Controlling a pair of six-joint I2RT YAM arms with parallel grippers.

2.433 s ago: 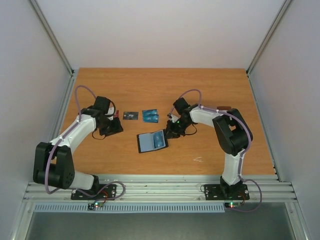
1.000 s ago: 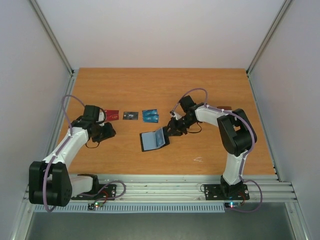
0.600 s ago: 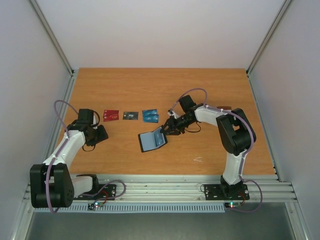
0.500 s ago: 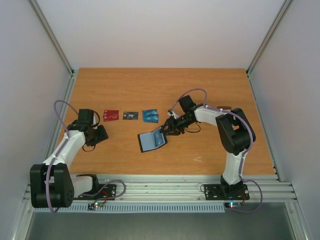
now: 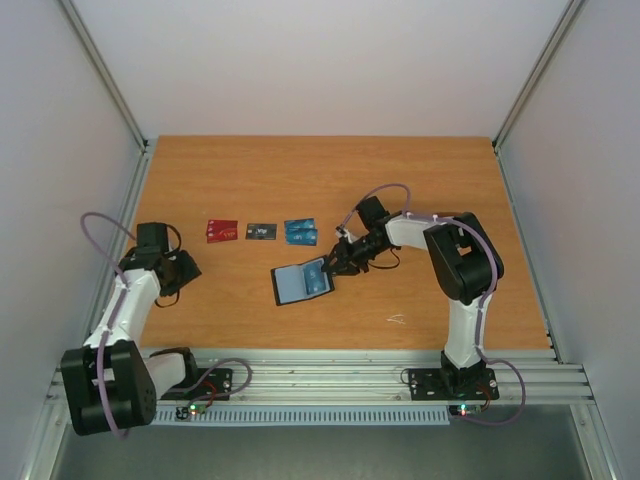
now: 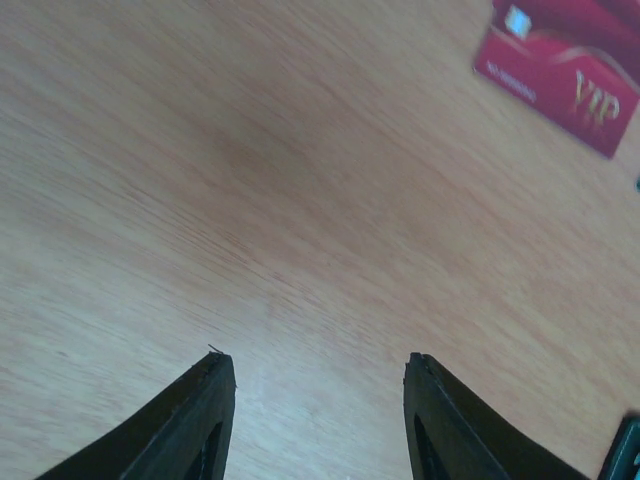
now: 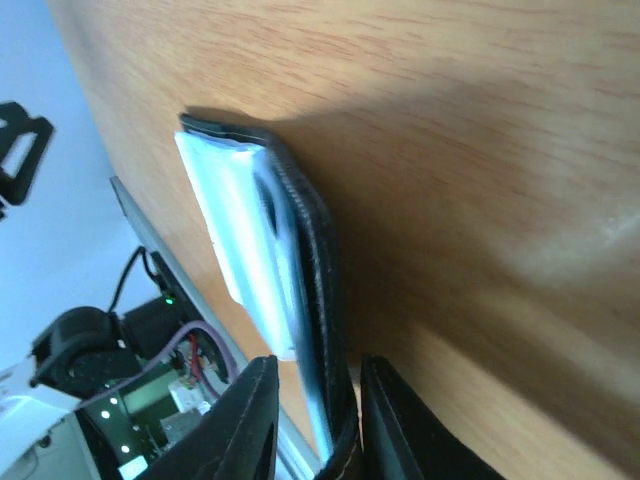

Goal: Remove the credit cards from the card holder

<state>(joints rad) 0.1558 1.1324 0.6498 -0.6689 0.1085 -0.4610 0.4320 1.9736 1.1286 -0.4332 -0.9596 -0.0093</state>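
One card holder (image 5: 298, 284): lies open on the table (image 5: 420, 180), pale pockets up, with a blue card (image 5: 316, 278) in its right half.
Left gripper (image 6: 317, 362): jaws apart and empty, low over bare wood near the left side.
Right gripper (image 7: 318, 380): fingers closed on the holder's raised right flap.
Loose cards: a red pair (image 5: 222, 231), a black card (image 5: 261, 231) and a blue pair (image 5: 300, 232) lie in a row beyond the holder, apart from it.

Am viewing robot lab test cell: plain white panels (image 5: 320, 60) boxing in wooden desk (image 5: 420, 170), aluminium rail (image 5: 330, 378) at near edge carrying left arm (image 5: 125, 300), right arm (image 5: 455, 265).
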